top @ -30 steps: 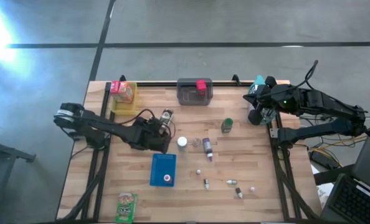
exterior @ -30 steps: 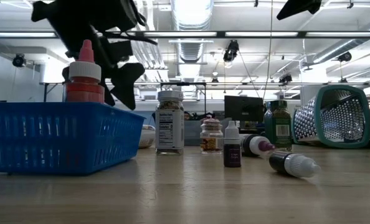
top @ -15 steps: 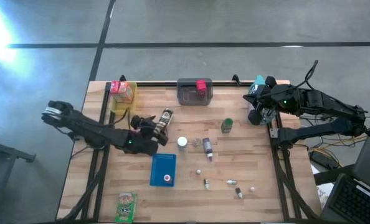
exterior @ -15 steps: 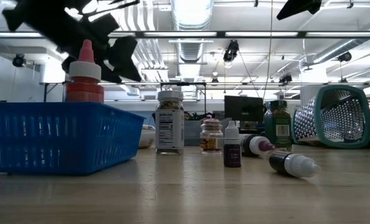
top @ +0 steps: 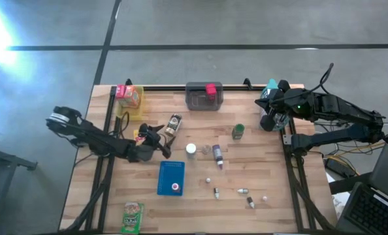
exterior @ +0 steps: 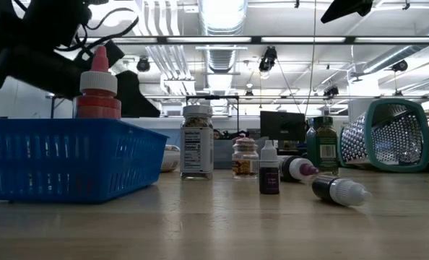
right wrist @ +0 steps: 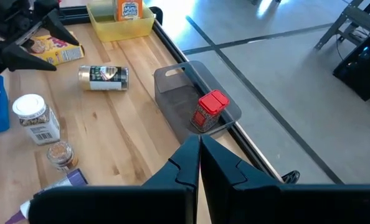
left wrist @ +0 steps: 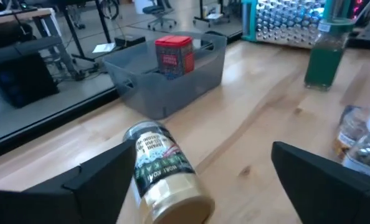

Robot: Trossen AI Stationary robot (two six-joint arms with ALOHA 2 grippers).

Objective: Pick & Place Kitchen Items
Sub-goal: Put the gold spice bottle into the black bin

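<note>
- The left gripper [top: 160,138] hangs over the table [top: 259,176] with its fingers spread wide and nothing between them.
- A gold-lidded jar [left wrist: 163,172] lies on its side just ahead of that gripper, apart from both fingers.
- Beyond the jar stands a grey bin [left wrist: 166,78] holding a red box [left wrist: 174,57].
- The right gripper [top: 267,122] waits at the table's far right edge, clenched and empty.
</note>
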